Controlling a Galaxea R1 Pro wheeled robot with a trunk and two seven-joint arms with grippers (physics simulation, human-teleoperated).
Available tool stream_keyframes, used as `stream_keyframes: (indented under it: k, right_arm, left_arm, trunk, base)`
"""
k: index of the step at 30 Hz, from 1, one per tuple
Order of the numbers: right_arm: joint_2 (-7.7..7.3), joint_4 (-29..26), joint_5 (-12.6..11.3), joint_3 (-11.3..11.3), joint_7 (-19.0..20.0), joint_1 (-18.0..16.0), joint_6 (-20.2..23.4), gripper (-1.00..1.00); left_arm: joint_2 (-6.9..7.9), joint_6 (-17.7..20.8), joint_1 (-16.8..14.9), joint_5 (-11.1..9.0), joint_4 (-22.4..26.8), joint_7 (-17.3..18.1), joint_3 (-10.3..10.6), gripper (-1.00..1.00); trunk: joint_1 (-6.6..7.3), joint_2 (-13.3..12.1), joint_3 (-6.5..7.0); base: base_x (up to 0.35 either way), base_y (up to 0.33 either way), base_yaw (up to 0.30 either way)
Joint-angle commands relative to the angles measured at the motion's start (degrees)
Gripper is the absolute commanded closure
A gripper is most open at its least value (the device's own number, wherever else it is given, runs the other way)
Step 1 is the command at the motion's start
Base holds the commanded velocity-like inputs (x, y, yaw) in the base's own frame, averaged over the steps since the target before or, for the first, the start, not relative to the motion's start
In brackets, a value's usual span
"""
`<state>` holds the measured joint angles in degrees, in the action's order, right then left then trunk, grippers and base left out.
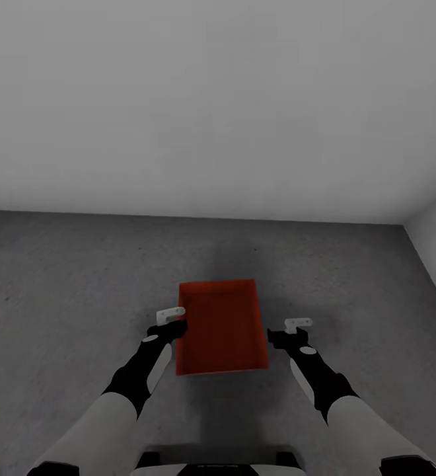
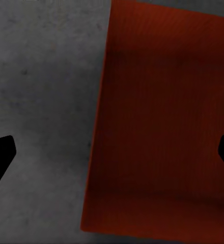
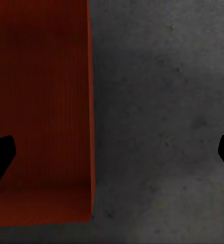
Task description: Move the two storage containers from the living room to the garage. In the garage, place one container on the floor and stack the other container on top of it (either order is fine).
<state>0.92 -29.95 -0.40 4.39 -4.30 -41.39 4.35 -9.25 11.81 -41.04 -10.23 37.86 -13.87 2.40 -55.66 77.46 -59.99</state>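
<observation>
Container [image 1: 221,327], orange-red and open-topped, sits on the dark grey speckled floor [image 1: 66,291] of the garage, right in front of us and between our two arms. We see only this one bin; whether a second is nested under it we cannot tell. Its long sides run away from us toward the white wall [image 1: 218,99].

Our left gripper [image 1: 171,320] hangs at the bin's left wall about midway along it, touching it or just beside it; we cannot tell which from the head view. In the left wrist view the gripper's dark fingertips [image 2: 1,152] stand wide apart, one over bare floor [image 2: 40,101] and the other over the bin's ribbed inside [image 2: 163,122], holding nothing.

Our right gripper [image 1: 289,332] hovers just off the bin's right wall, a small gap showing. Its fingertips [image 3: 0,152] are likewise spread wide and empty, with the bin [image 3: 40,101] on one side and concrete [image 3: 163,112] on the other.
</observation>
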Motion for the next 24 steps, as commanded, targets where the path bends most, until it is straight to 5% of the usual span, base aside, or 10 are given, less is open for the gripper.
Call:
stream_keyframes:
  k: [1, 24]
  right_arm:
    - [-0.04, -0.1, 0.0, 0.4, -0.4, 0.0, 0.4, -1.00]
    - [-0.04, -0.1, 0.0, 0.4, -0.4, 0.0, 0.4, -1.00]
  left_arm:
    - [0.03, 0.2, 0.0, -0.6, 0.1, -0.5, 0.2, -1.00]
    - [0.10, 0.3, 0.0, -0.6, 0.2, -0.5, 0.2, -1.00]
  trunk:
    - [0.23, -0.4, 0.16]
    - [5.28, -9.6, 4.28]
  base:
    - [0.000, 0.000, 0.000]
    - [0.000, 0.000, 0.000]
